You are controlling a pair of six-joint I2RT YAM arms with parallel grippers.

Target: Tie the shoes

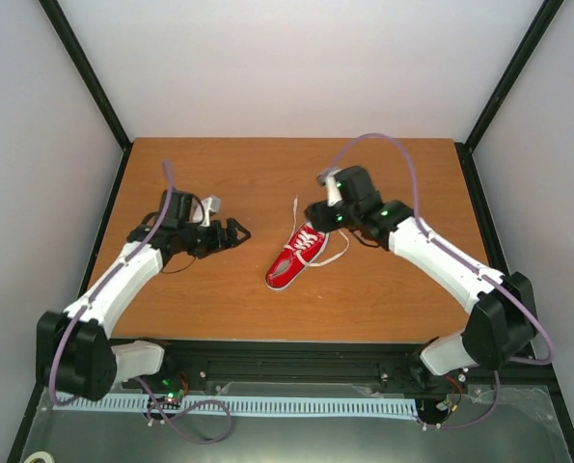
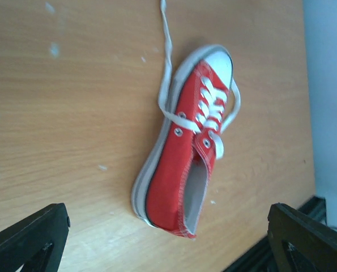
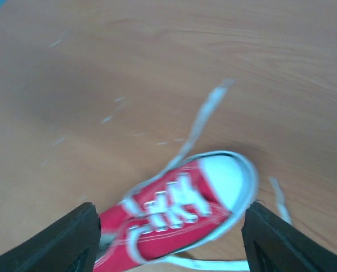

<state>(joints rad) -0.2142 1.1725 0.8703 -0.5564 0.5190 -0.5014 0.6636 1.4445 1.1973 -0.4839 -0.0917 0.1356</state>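
Top view, near edge: both arm bases at 6 o'clock, left arm [image 1: 123,280] reaching in toward 2, right arm [image 1: 451,260] angling in toward 10. Left fingers [image 1: 238,231] released, spread wide, holding nothing, pointing to 3 o'clock at the shoe [image 1: 294,257] but well apart from it, at its 9 o'clock. In the left wrist view the two tips sit in the bottom corners with the shoe [image 2: 182,153] between and beyond them, heel end nearer, white toe cap farther. The shoe lies near the middle of the counter [image 1: 267,174], heel toward 7 o'clock, toe toward 1 o'clock, sole side down as far as can be told. Right fingers [image 1: 315,216] partly open and closing, gripping nothing, right at the toe end; contact with the shoe cannot be told. The right wrist view is blurred, with the toe cap and upper eyelets of the shoe [image 3: 179,218] between the two tips. Laces untied: one loose end [image 1: 294,210] runs on the counter from the eyelets toward 12 o'clock, the other [image 1: 337,253] curves out at the shoe's 3 o'clock side.
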